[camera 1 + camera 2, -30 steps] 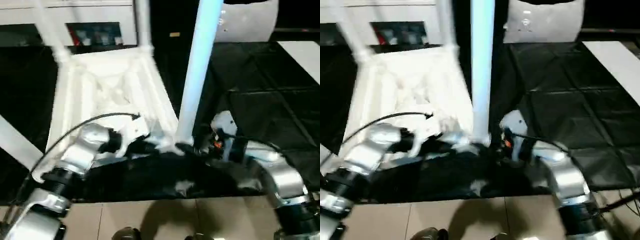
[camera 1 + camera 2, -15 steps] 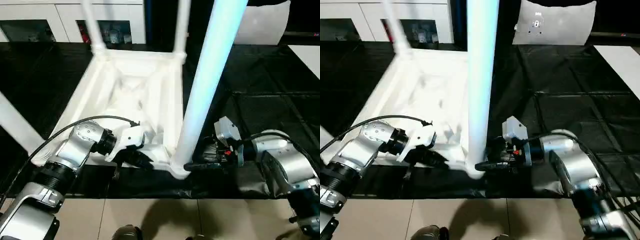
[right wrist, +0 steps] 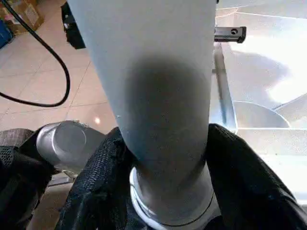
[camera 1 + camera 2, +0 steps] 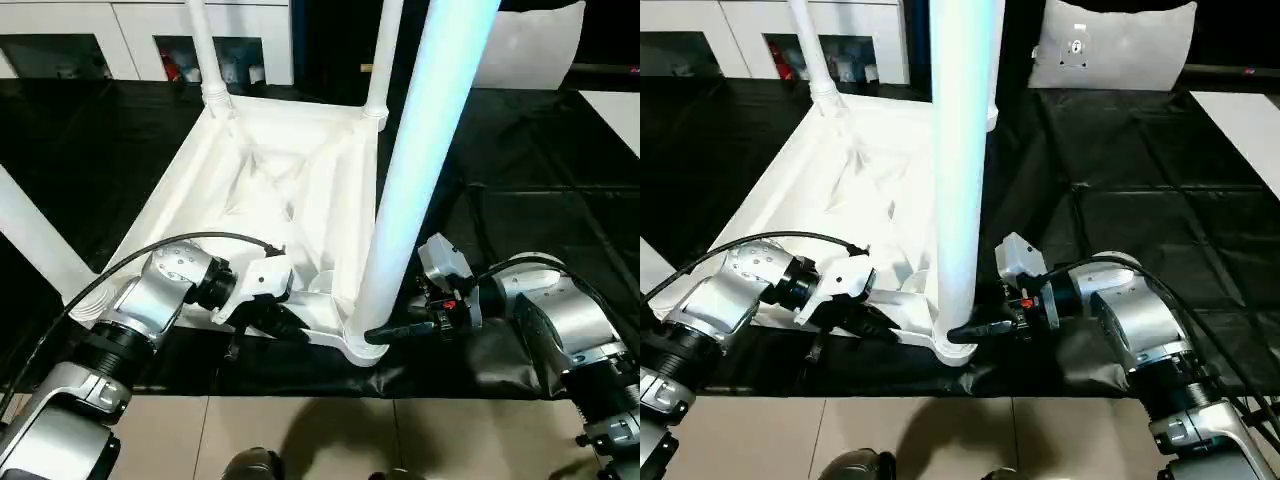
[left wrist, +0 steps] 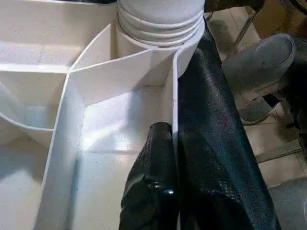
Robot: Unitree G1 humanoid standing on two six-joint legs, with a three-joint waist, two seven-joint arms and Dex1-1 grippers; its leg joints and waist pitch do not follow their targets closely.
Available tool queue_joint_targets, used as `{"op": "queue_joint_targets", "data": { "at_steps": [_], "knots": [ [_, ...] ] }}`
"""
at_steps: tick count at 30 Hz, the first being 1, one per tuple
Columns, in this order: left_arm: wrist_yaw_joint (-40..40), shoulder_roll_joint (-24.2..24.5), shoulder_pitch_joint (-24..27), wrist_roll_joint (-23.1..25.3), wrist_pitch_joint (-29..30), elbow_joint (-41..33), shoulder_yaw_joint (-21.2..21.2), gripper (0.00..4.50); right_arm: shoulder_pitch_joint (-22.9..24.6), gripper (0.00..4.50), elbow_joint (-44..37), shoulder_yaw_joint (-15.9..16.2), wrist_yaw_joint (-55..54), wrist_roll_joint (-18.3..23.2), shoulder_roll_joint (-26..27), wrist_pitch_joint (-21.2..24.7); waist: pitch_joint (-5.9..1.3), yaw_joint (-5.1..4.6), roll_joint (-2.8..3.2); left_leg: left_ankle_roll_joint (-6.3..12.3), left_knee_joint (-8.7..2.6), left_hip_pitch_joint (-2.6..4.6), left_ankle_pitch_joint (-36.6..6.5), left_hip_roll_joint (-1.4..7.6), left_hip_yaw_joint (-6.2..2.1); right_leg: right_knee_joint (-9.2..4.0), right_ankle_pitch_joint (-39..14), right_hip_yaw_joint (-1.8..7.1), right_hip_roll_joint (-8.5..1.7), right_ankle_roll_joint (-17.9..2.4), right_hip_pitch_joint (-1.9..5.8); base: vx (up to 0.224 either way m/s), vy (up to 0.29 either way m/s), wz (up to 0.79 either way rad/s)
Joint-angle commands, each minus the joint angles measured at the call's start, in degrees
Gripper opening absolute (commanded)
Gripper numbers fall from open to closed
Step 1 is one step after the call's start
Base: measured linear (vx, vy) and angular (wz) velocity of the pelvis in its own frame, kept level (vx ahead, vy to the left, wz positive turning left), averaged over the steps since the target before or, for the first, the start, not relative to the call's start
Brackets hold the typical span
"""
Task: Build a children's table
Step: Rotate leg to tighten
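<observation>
The white plastic tabletop (image 4: 270, 190) is lying upside down on a black floor mat (image 4: 540, 180), its ribbed underside facing up. From its corner sockets white tube legs are standing upward: two at the corners farthest from the robot, the far left leg (image 4: 203, 45) and the far right leg (image 4: 383, 50), another leg (image 4: 35, 240) at the near left corner, and a thick near leg (image 4: 420, 170) rising from the near right corner socket (image 4: 362, 345).

The left gripper (image 4: 288, 325) is reaching in from the left of that near right socket, along the tabletop's near edge. In the left wrist view its black fingers (image 5: 156, 177) are pressed together on the thin upright rim wall (image 5: 174, 96) of the tabletop, one finger inside the rim and one outside, just short of the socket with the leg's ringed base (image 5: 160, 21) sitting in it.

The right gripper (image 4: 385, 332) is coming in from the right of the near leg, level with the socket. In the right wrist view its two black fingers (image 3: 240, 177) are standing apart on either side of the leg's base (image 3: 168, 143), straddling it close above the socket; they are closed on the tube.

Beyond the tabletop, white cabinets (image 4: 110, 35) with dark openings are lining the back wall, and a white cushion-like object (image 4: 1110, 45) is sitting beyond the mat to the right of the far legs. Tan floor tiles (image 4: 400, 440) are showing nearer than the mat.
</observation>
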Motion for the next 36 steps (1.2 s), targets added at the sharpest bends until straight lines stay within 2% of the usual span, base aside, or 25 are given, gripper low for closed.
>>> {"op": "queue_joint_targets", "data": {
  "at_steps": [1,3,5,8,9,11,12,13,14,15,16,18,19,20,21,22,23,25,27,28,29,31,32,34,36],
  "knots": [
    [-2.16,-0.93,-0.3,-0.48,0.85,-0.07,-1.45,0.0,-0.26,1.96,-0.68,0.86,2.05,1.44,0.24,2.16,-2.93,-0.44,0.02,6.17,-4.14,1.52,-5.65,5.33,-1.41,-3.4,4.23,2.2,-5.41,-18.76,2.03,0.0,0.0,0.0],
    [-2.08,-0.96,-0.27,-0.57,0.98,-0.1,-1.38,0.0,-0.22,1.95,-0.76,0.81,2.04,1.54,0.26,2.34,-2.94,-0.43,0.01,6.0,-4.16,1.5,-5.47,5.32,-1.42,-3.36,4.36,2.2,-5.42,-18.76,2.04,0.0,0.0,0.0],
    [-0.12,-1.79,0.54,-2.22,4.77,-2.13,0.03,0.0,1.53,1.95,-3.44,-0.05,-1.03,3.22,1.12,6.61,-2.77,-0.45,0.21,5.66,-4.34,1.51,-5.84,5.38,-1.39,-3.44,4.45,2.29,-5.37,-18.86,2.09,0.0,0.0,0.0],
    [3.78,-3.05,1.2,-2.78,8.14,-3.9,1.52,0.0,4.04,1.94,-6.76,-0.93,-6.19,3.9,2.89,9.47,-2.58,-0.31,0.2,5.24,-4.52,1.45,-6.65,5.47,-1.48,-3.67,2.6,2.37,-5.5,-18.37,1.93,0.0,0.0,0.0],
    [5.23,-3.44,1.31,-2.59,8.85,-4.21,1.88,0.0,4.81,1.94,-7.64,-1.05,-7.84,3.63,3.55,9.44,-2.47,-0.37,0.16,5.0,-4.61,1.38,-7.31,5.39,-1.55,-3.8,1.16,2.36,-5.52,-18.18,1.91,0.0,0.0,0.0],
    [11.22,-5.87,1.38,-2.03,12.92,-5.39,3.17,0.0,7.03,1.94,-8.86,-0.57,-16.57,0.04,7.15,10.33,-2.19,-0.57,0.15,3.58,-4.9,1.47,-9.55,5.38,-1.59,-4.35,-3.7,2.59,-5.75,-17.34,1.76,0.0,0.0,0.0],
    [12.48,-6.49,1.37,-2.0,13.62,-5.57,3.5,0.0,7.37,1.94,-8.93,-0.48,-18.45,-0.69,8.0,10.75,-1.92,-0.91,0.44,2.15,-5.3,1.46,-11.5,5.24,-1.69,-4.82,-7.77,2.66,-5.67,-16.79,1.63,0.0,0.0,0.0],
    [13.35,-6.91,1.36,-1.98,14.1,-5.7,3.72,0.0,7.61,1.94,-8.97,-0.41,-19.74,-1.2,8.58,11.04,-1.9,-1.27,0.27,0.91,-5.47,1.54,-12.87,5.18,-1.85,-5.08,-11.2,2.79,-5.86,-16.05,1.72,0.0,0.0,0.0],
    [15.86,-8.22,1.21,-1.76,15.51,-5.9,4.24,0.0,7.97,1.94,-8.72,-0.79,-24.1,-2.17,11.08,11.84,-1.73,-1.85,0.23,0.34,-5.67,0.95,-12.86,4.96,-2.14,-5.07,-13.03,2.74,-5.86,-15.06,2.16,0.0,0.0,0.0],
    [15.86,-8.22,1.21,-1.76,15.51,-5.9,4.24,0.0,7.97,1.94,-8.72,-0.79,-24.1,-2.17,11.08,11.84,-1.74,-2.05,0.29,0.0,-5.82,0.92,-12.68,4.98,-2.1,-5.09,-13.41,2.72,-5.74,-14.54,2.11,0.0,0.0,0.0],
    [15.86,-8.22,1.21,-1.76,15.51,-5.9,4.24,0.0,7.97,1.94,-8.72,-0.79,-24.1,-2.17,11.08,11.84,-1.66,-2.51,0.28,-0.21,-5.79,1.29,-14.08,4.92,-2.07,-5.57,-15.6,2.85,-5.84,-13.92,1.64,0.0,0.0,0.0],
    [25.23,-13.38,-0.95,-0.83,19.56,-3.9,6.56,0.0,6.71,1.94,-6.19,-2.79,-38.46,-4.77,20.69,13.9,-1.66,-3.39,0.36,-0.75,-5.86,1.31,-14.34,4.78,-2.03,-5.7,-16.33,3.03,-5.63,-13.6,1.51,0.0,0.0,0.0],
    [28.05,-14.84,-1.76,-0.6,20.38,-3.03,7.33,0.0,6.02,1.94,-5.17,-3.42,-42.5,-5.47,23.46,14.32,-1.6,-3.61,0.33,-1.06,-5.9,1.38,-14.79,4.7,-1.98,-5.82,-17.28,3.07,-5.62,-13.45,1.22,0.0,0.0,0.0],
    [32.84,-17.32,-3.19,-0.23,21.65,-1.47,8.67,0.0,4.76,1.94,-3.39,-4.47,-49.27,-6.65,28.09,15.01,-1.74,-4.06,0.26,-1.95,-5.88,1.43,-14.98,4.5,-2.11,-5.85,-18.95,3.05,-5.67,-13.14,1.14,0.0,0.0,0.0],
    [32.84,-17.32,-3.19,-0.23,21.65,-1.47,8.67,0.0,4.76,1.94,-3.39,-4.47,-49.27,-6.65,28.09,15.01,-1.76,-4.28,0.18,-2.22,-5.92,1.29,-14.68,4.36,-2.23,-5.93,-19.72,3.02,-5.75,-12.75,1.24,0.0,0.0,0.0],
    [36.28,-19.03,-4.07,0.49,22.75,-1.25,9.26,0.0,3.71,1.94,-2.5,-5.41,-55.64,-7.51,32.05,15.25,-2.08,-4.2,0.26,-1.99,-5.9,1.27,-13.0,4.37,-2.24,-5.87,-18.27,3.0,-5.66,-11.99,1.71,0.0,0.0,0.0],
    [36.32,-19.04,-4.08,0.51,22.76,-1.25,9.26,0.0,3.7,1.94,-2.49,-5.42,-55.72,-7.52,32.1,15.26,-2.12,-4.18,0.35,-1.57,-5.91,1.38,-12.05,4.45,-2.08,-5.91,-16.24,3.05,-5.52,-12.01,1.55,0.0,0.0,0.0],
    [37.2,-19.66,-4.16,0.94,23.37,-1.75,9.08,0.0,3.3,1.94,-2.29,-6.03,-58.74,-7.79,34.13,15.41,-2.64,-4.03,0.43,0.19,-5.61,1.62,-8.03,4.4,-1.61,-5.4,-6.27,3.01,-5.1,-13.01,1.76,0.0,0.0,0.0],
    [38.03,-20.42,-3.94,1.99,23.54,-2.51,8.35,0.0,3.1,1.94,-2.43,-6.48,-62.57,-9.07,36.44,15.28,-2.93,-3.84,0.51,2.44,-5.12,1.31,-2.39,4.16,-1.46,-4.49,4.79,2.81,-4.97,-14.3,2.28,0.0,0.0,0.0],
    [38.14,-20.64,-3.73,2.49,23.71,-2.92,7.98,0.0,3.25,1.94,-2.75,-6.68,-63.42,-9.48,37.17,14.98,-2.99,-3.83,0.53,3.23,-4.98,1.21,-0.93,4.1,-1.42,-4.22,8.29,2.7,-4.94,-14.73,2.4,0.0,0.0,0.0],
    [38.15,-20.67,-3.7,2.55,23.74,-2.98,7.93,0.0,3.29,2.29,-2.81,-6.71,-63.51,-9.55,37.26,14.93,-2.99,-3.83,0.53,3.23,-4.98,1.21,-0.93,4.1,-1.42,-4.22,8.29,2.7,-4.94,-14.73,2.4,0.0,0.0,0.0],
    [38.09,-20.84,-2.98,3.57,24.09,-3.93,7.1,0.0,4.22,2.29,-4.08,-7.62,-65.14,-10.76,38.12,13.77,-2.83,-3.76,0.67,3.42,-5.13,1.42,-3.29,4.33,-1.36,-4.53,6.86,2.63,-5.05,-15.13,2.37,0.0,0.0,0.0],
    [38.0,-20.75,-2.69,3.79,24.18,-4.21,6.89,0.0,4.67,2.65,-4.6,-8.11,-65.67,-11.04,38.07,13.32,-2.82,-3.74,0.7,3.26,-5.2,1.46,-4.08,4.36,-1.39,-4.58,5.72,2.61,-5.07,-15.17,2.42,0.0,0.0,0.0],
    [37.34,-19.83,-2.13,4.05,23.67,-4.51,6.36,0.0,5.49,2.75,-5.65,-9.12,-65.1,-10.56,36.58,12.86,-2.82,-3.65,0.92,2.32,-5.39,1.67,-6.02,4.62,-1.49,-4.77,2.31,2.67,-5.06,-14.85,2.4,0.0,0.0,0.0],
    [36.71,-18.96,-1.59,4.15,23.45,-4.83,5.96,0.0,6.24,2.85,-6.64,-9.9,-64.35,-10.06,35.02,12.44,-2.94,-3.52,0.9,2.06,-5.38,1.67,-5.42,4.77,-1.52,-4.59,3.59,2.69,-5.09,-14.69,2.53,0.0,0.0,0.0]
  ]
}}
